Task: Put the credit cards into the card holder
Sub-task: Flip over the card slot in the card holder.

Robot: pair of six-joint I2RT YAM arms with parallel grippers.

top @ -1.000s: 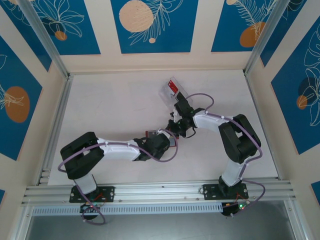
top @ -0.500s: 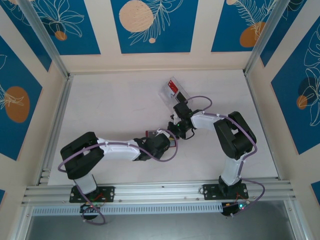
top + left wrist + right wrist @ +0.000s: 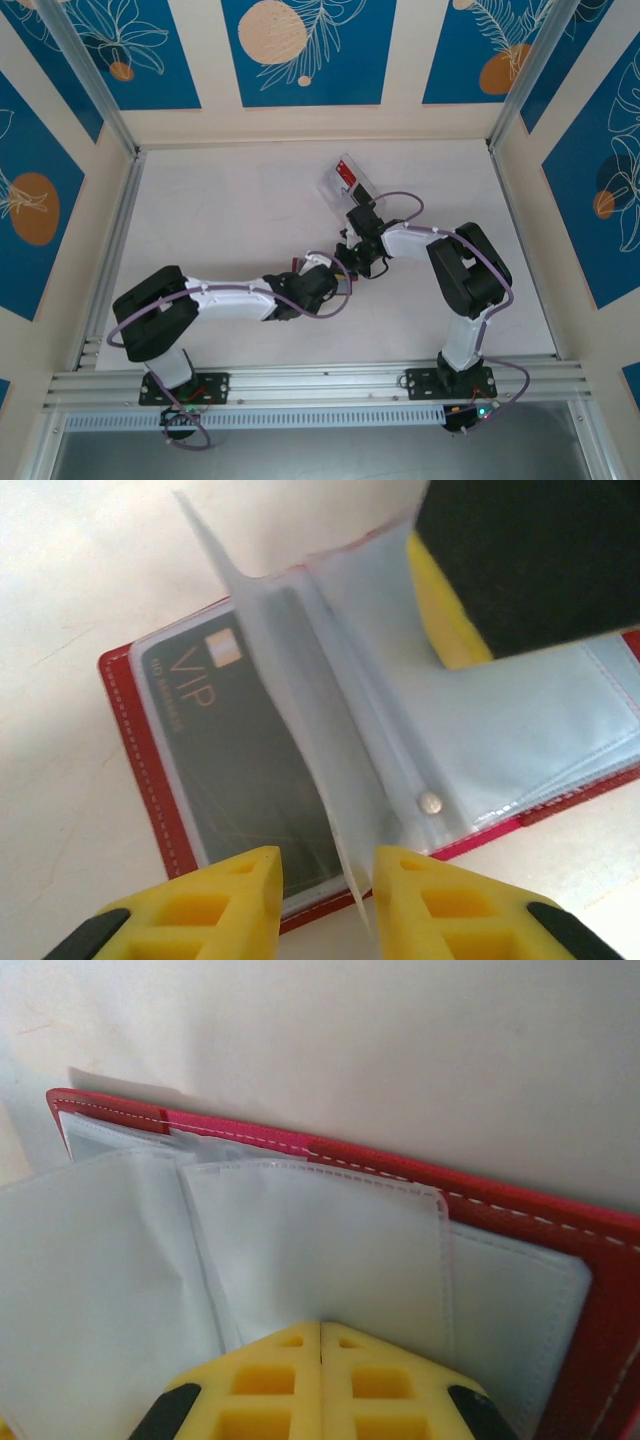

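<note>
The small red folding card holder point(image 3: 330, 730) lies open on the white table point(image 3: 220, 220) between the two arms. A dark plastic card marked VIP point(image 3: 235, 760) already sits in its left clear pocket, so the task looks partly done, but a red card point(image 3: 347, 172) waits in the clear plastic tray point(image 3: 330, 188) beyond. The left gripper point(image 3: 325, 880) is released, its jaws slightly parted around an upright clear pocket leaf. The right gripper point(image 3: 320, 1360) is clenched empty, tips together, pressing on the pale pockets.
</note>
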